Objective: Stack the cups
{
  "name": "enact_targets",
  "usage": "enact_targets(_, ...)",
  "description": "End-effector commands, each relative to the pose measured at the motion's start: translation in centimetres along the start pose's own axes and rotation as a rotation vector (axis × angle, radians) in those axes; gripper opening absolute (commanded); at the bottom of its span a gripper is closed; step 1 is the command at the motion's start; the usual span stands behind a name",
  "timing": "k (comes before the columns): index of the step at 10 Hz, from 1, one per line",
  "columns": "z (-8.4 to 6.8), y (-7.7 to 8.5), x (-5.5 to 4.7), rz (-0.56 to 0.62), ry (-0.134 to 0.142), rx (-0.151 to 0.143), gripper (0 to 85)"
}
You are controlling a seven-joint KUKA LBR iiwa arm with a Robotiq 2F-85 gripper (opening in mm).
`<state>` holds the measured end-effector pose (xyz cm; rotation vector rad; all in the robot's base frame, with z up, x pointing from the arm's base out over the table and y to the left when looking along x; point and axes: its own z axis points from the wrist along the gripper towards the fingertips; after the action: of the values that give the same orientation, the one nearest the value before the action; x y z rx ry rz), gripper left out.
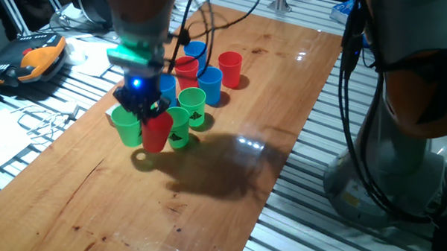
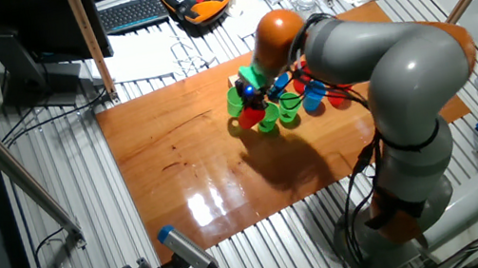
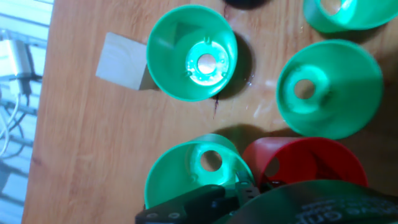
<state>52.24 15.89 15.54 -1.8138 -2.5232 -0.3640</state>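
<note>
**Gripper low over the front cups**

You had the gripper [image 1: 143, 108] low over the near end of the cup cluster on the wooden table [image 1: 229, 178]. In its fingers hung a red cup [image 1: 157, 131], with a green cup [image 1: 126, 126] at that one's 9 o'clock and two more green cups [image 1: 191, 106] out toward 2 o'clock. Behind them, at 12 o'clock, you had the blue cups [image 1: 208, 84] and two red cups [image 1: 230, 67], all upright and bunched together.

From the hand view you looked straight down into an open green cup [image 3: 192, 53], a pale wooden cube [image 3: 121, 60] touching it at 9 o'clock. A red rim [image 3: 301, 163] sat at the bottom edge, beside another green cup [image 3: 196, 174].

The fingers were pinching the red cup.
</note>
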Motion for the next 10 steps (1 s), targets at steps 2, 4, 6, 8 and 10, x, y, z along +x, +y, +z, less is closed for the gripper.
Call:
enact_targets(2,-0.33,-0.29,-0.08,-0.009,0.01,-0.009,0.0)
enact_targets(4,-0.31,-0.3,-0.06,-0.007,0.012,-0.017,0.0)
enact_targets(6,-0.3,-0.31,-0.03,-0.011,0.043,-0.021,0.0)
enact_targets(8,-0.08,-0.39,0.21,-0.017,0.044,-0.017,0.0)
enact_targets(10,0.45,-0.49,0.64,-0.017,0.019,-0.024,0.0)
